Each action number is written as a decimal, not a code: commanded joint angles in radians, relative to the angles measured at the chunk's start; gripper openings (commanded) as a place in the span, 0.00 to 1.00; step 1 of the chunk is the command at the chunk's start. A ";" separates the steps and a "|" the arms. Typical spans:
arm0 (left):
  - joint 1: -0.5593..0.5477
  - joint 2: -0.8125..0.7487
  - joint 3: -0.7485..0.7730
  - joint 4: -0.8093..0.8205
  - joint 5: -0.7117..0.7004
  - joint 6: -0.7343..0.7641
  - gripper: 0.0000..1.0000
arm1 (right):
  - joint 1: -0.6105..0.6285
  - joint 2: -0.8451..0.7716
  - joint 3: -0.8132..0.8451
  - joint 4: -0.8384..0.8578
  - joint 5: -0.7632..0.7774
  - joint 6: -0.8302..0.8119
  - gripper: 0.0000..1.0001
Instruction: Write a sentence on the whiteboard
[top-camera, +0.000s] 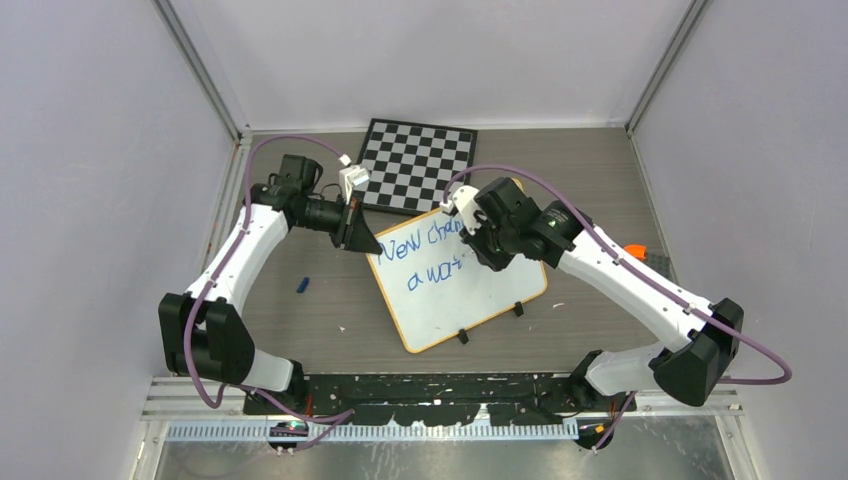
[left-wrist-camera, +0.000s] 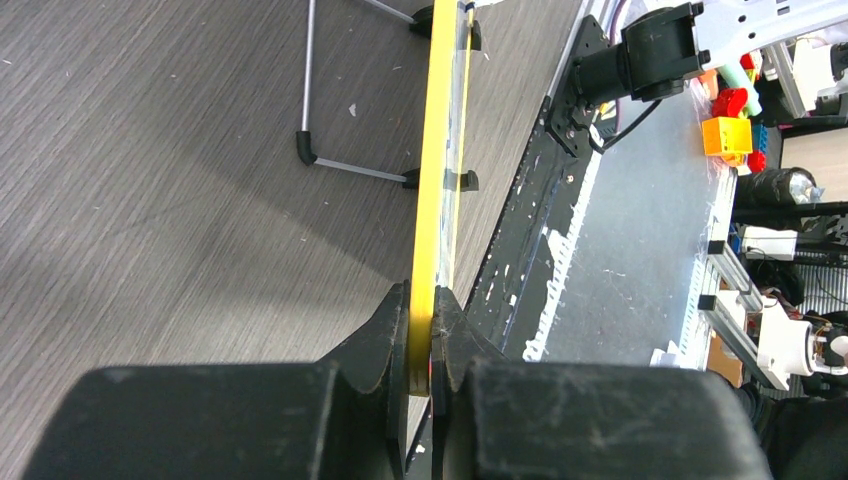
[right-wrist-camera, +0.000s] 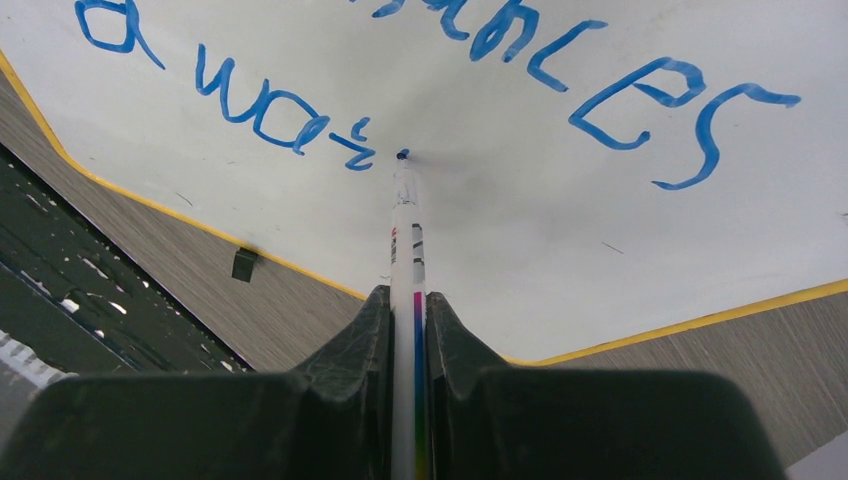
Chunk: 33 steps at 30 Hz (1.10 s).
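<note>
Whiteboard (top-camera: 480, 290): mid-table, just on the near side of the chessboard (top-camera: 418, 165).
Left gripper (left-wrist-camera: 422, 345): clamped on the board's left rim.
Right gripper (right-wrist-camera: 408, 325): closed on a marker (right-wrist-camera: 405, 225), tip touching the board.
Done: blue writing (right-wrist-camera: 262, 112) on two lines.
Remaining: the second line looks unfinished.

whiteboard (top-camera: 462, 298) far corner hidden under right arm (top-camera: 610, 265), blue speck (top-camera: 302, 285) on table (top-camera: 300, 330) too small to identify

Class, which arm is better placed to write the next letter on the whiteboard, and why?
Right. The right gripper holds the marker, tip at the whiteboard beside the blue writing. The left gripper is clamped on the board's yellow rim, steadying it.
</note>
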 joint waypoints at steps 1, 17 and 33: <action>-0.017 0.005 -0.001 0.011 -0.096 0.037 0.00 | -0.038 -0.020 -0.008 0.042 0.042 -0.022 0.00; -0.018 0.008 0.000 0.013 -0.095 0.035 0.00 | -0.060 -0.039 0.082 -0.022 -0.088 -0.029 0.00; -0.019 0.007 -0.001 0.014 -0.100 0.036 0.00 | -0.059 -0.004 0.035 0.041 -0.030 -0.039 0.00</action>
